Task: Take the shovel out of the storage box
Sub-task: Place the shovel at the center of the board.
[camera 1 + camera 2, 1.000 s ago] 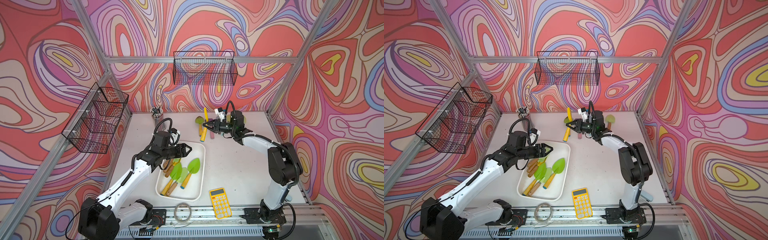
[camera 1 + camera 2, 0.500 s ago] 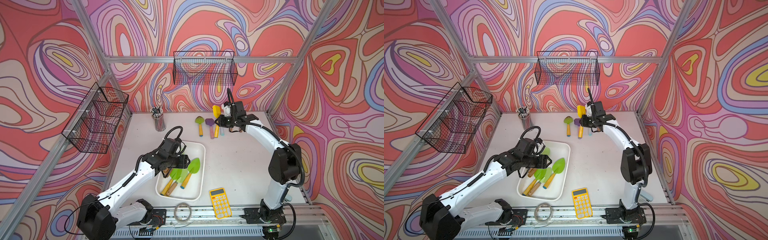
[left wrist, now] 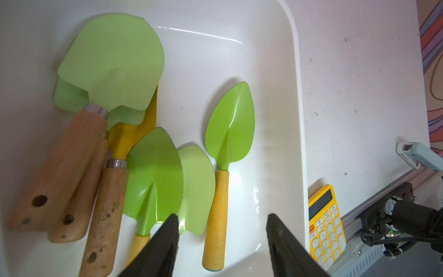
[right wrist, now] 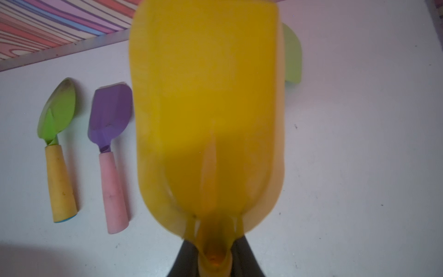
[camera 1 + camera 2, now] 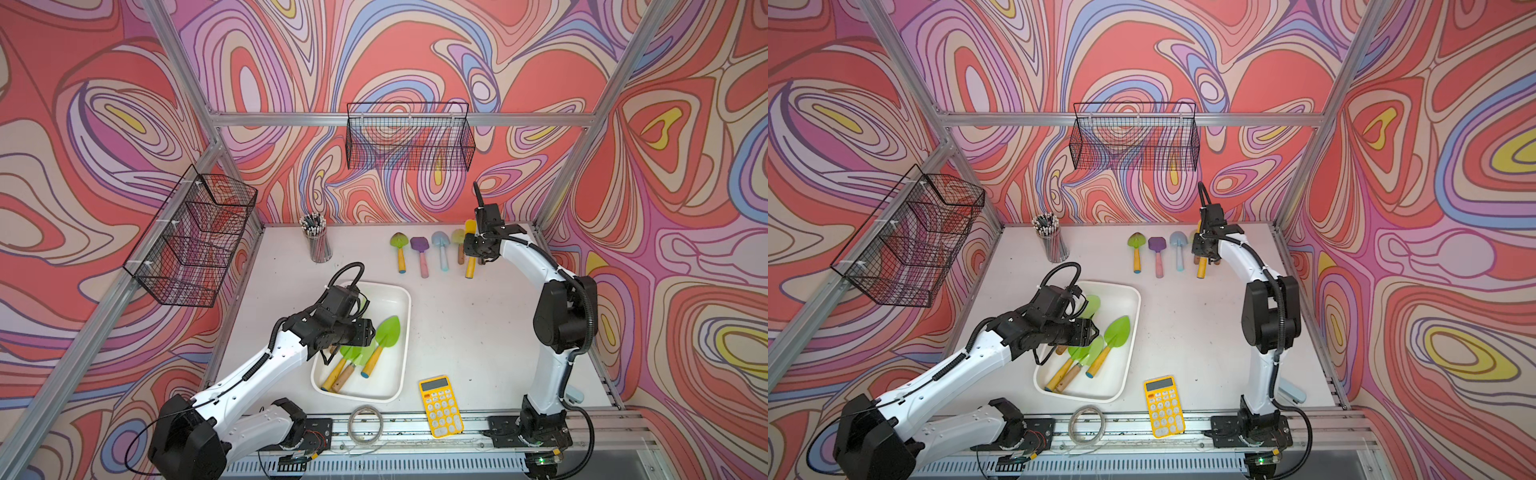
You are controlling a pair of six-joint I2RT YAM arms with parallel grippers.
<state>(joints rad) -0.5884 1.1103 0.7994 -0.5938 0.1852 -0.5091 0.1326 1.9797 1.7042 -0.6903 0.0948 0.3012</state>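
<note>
The white storage box (image 5: pixel 388 293) (image 5: pixel 1119 296) (image 3: pixel 275 100) sits front-centre and holds several shovels with green blades. My left gripper (image 5: pixel 371 332) (image 5: pixel 1095 332) (image 3: pixel 223 231) hangs open low over them. Between its fingers lies the yellow handle of a pointed green shovel (image 5: pixel 388 332) (image 5: pixel 1117 330) (image 3: pixel 230 124), untouched. At the back right my right gripper (image 5: pixel 475 251) (image 5: pixel 1204 250) (image 4: pixel 213 260) is shut on the neck of a yellow shovel (image 5: pixel 470 266) (image 5: pixel 1201 270) (image 4: pixel 206 108), well above the table.
Along the back lie a green shovel (image 5: pixel 400 251), a purple one (image 5: pixel 419 253), a light blue one (image 5: pixel 440 249) and a pale green one (image 5: pixel 458 239). A yellow calculator (image 5: pixel 440 407), a wire coil (image 5: pixel 365 419), a pencil cup (image 5: pixel 318 243) and wall baskets (image 5: pixel 409 139) are around.
My left gripper has come down above the storage box, over the shovels. My right arm has carried the yellow shovel rightward to the right end of the back row.
</note>
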